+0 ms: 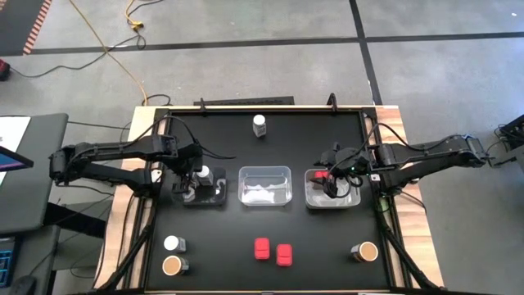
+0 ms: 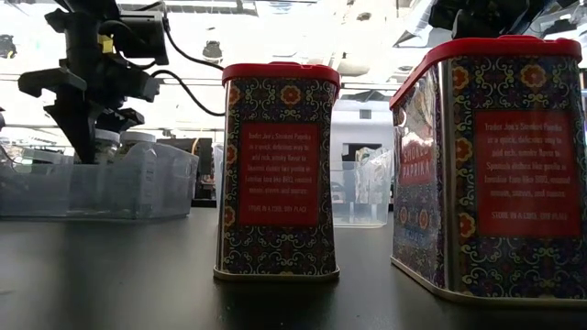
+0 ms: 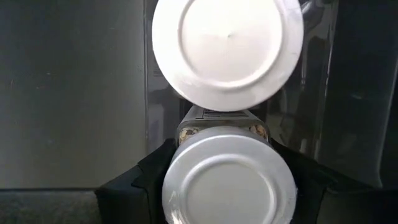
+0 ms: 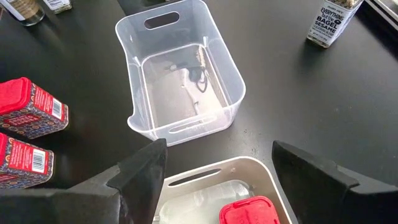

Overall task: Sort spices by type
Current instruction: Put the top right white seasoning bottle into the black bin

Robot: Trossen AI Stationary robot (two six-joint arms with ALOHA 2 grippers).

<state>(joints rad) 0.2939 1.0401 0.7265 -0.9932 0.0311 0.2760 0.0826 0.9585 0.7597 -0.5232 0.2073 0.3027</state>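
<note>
My left gripper (image 1: 195, 187) stands over the left clear tray (image 1: 214, 199), shut on a white-capped jar (image 3: 227, 186). A second white-capped jar (image 3: 227, 50) stands upright in that tray just beyond it. My right gripper (image 4: 217, 149) hovers open above the right tray (image 1: 350, 199), where a red packet (image 4: 252, 211) lies. Two red packets (image 1: 261, 248) (image 1: 284, 255) stand on the table near its front edge. Left of them stand a white-capped jar (image 1: 174, 243) and a tan-topped jar (image 1: 172, 265). Another tan-topped jar (image 1: 365, 251) stands front right, and one white-capped jar (image 1: 259, 124) at the far edge. My left gripper holds the white-capped jar by its body just under the cap (image 3: 186, 134), pinched between the two fingers (image 3: 146, 177), which come from above and point down. The jar is upright inside the left tray. The cap hides its base, so whether it rests on the tray floor does not show.
The middle tray (image 1: 264, 186) sits between the other two, holding none of the spices. The black table top (image 1: 327, 238) has bare room in front of the trays and along the far side. Cables run along both arms.
</note>
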